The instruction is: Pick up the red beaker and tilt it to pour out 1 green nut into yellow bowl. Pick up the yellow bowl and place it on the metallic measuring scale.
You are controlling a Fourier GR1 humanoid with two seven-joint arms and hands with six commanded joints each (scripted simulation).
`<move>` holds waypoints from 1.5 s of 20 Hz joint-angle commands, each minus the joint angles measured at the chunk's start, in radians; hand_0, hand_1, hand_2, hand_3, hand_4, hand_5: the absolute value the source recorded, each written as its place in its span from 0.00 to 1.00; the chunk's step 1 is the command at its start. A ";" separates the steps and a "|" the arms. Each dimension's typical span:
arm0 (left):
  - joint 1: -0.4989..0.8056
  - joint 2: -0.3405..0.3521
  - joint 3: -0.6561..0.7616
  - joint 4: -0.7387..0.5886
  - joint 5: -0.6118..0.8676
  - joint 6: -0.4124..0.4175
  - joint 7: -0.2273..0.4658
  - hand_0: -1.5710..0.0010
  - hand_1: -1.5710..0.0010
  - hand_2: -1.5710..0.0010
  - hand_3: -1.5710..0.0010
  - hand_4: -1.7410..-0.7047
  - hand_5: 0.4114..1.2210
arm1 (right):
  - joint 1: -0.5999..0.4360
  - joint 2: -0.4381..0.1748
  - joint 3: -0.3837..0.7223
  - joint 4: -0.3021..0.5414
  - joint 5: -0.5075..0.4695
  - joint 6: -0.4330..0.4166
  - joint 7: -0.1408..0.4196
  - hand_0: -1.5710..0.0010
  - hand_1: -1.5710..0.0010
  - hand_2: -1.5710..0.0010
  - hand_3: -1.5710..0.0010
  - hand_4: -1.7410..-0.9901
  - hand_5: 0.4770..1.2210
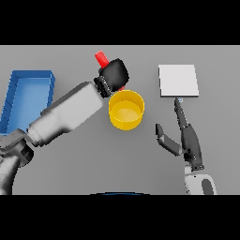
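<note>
Grey table (140,159) carries a blue tray (28,89) at far left. Your left hand (114,74), curled round the red beaker (101,58), sits just behind the yellow bowl (126,110); tip slowly over its rim so one nut drops. Your right hand (185,138) waits open below the metallic scale (178,80).

I can read no text, number, brand or sign anywhere here. The red beaker (100,58), the yellow bowl (126,110), the blue tray (28,93) and the pale square scale (178,80) all show plain surfaces, without any label or marking that I can make out.
</note>
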 commanded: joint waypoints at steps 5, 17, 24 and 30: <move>-0.040 -0.024 -0.091 0.038 -0.093 0.000 -0.026 0.00 0.00 0.00 0.00 0.01 1.00 | -0.011 0.003 0.001 0.004 0.021 -0.020 -0.006 1.00 1.00 1.00 1.00 0.88 0.27; -0.220 -0.039 -0.127 0.102 -0.170 -0.025 -0.132 0.00 0.00 0.00 0.00 0.01 1.00 | -0.012 0.016 0.019 0.010 0.053 -0.037 -0.002 1.00 1.00 1.00 1.00 0.94 0.28; -0.361 0.042 0.111 0.250 -0.037 0.018 -0.135 0.00 0.00 0.00 0.22 0.01 1.00 | -0.012 -0.001 0.009 -0.008 0.041 -0.027 0.007 1.00 1.00 1.00 1.00 0.97 0.27; -0.409 0.154 0.457 0.395 0.198 0.011 0.031 0.00 0.00 0.00 0.08 0.00 1.00 | -0.033 0.009 0.004 0.025 0.033 -0.034 0.002 1.00 1.00 1.00 1.00 0.98 0.26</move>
